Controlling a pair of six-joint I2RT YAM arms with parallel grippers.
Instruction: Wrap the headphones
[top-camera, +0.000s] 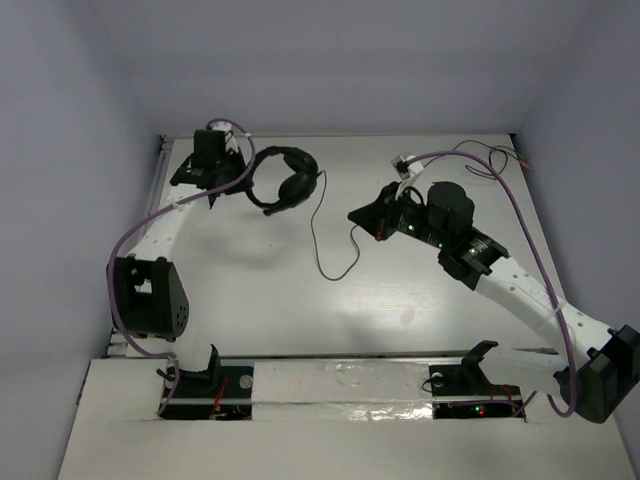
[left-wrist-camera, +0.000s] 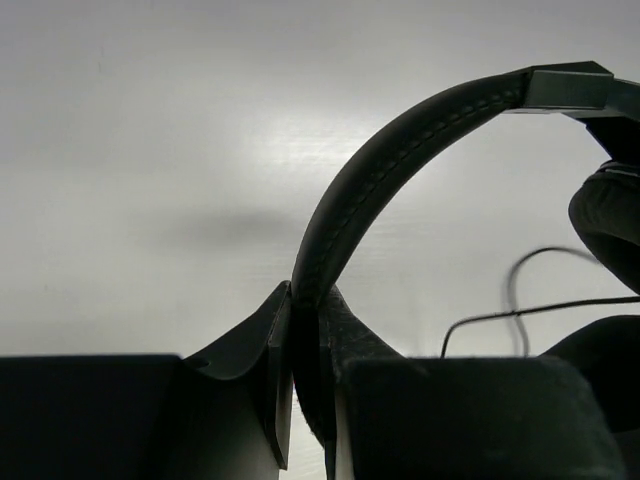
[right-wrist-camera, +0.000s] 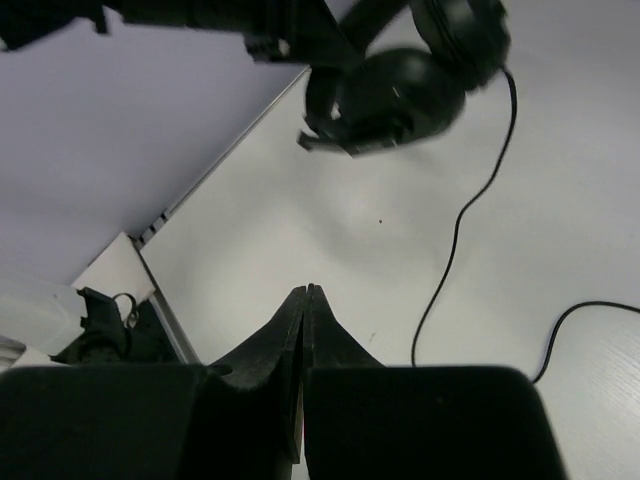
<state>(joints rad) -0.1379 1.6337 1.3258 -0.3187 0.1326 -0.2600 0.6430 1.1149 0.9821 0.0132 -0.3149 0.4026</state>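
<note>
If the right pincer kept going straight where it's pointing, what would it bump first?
Probably the headphones: the right pincer points across bare table toward their earcups. The thin cable lies just to one side of that line. Depth is hard to judge, so it could touch the table first.

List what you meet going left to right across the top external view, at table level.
left gripper, shut on the headband → headphones → thin black cable → right gripper, shut → purple robot cable
</note>
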